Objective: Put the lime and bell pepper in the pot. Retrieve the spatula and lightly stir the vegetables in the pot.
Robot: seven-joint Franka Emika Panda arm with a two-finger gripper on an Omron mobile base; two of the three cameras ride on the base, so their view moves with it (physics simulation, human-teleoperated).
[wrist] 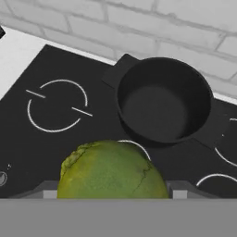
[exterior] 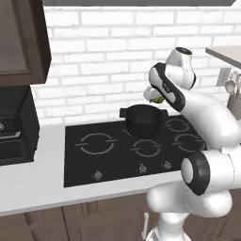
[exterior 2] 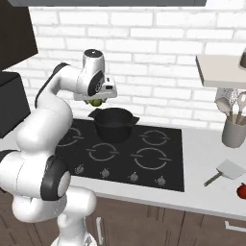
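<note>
My gripper (exterior 2: pixel 96 100) is shut on the green lime (exterior 2: pixel 96 102), which it holds in the air just left of and above the black pot (exterior 2: pixel 114 131). In the hand view the lime (wrist: pixel 113 172) fills the lower middle, and the empty pot (wrist: pixel 159 135) stands beyond it on the back of the cooktop. From the left base view the lime (exterior: pixel 158 99) hangs at the pot's (exterior: pixel 143 127) right rim. The pale grey spatula (exterior 2: pixel 226 171) lies on the counter at the far right. Beside it, at the frame edge, sits the red bell pepper (exterior 2: pixel 242 190).
The black cooktop (exterior 2: pixel 144 163) has knobs along its front edge. A grey holder with round spoons (exterior 2: pixel 234 132) stands by the brick wall at right, under a shelf (exterior 2: pixel 221 69). A dark appliance (exterior: pixel 14 127) and a dark cabinet (exterior: pixel 23 42) stand at left.
</note>
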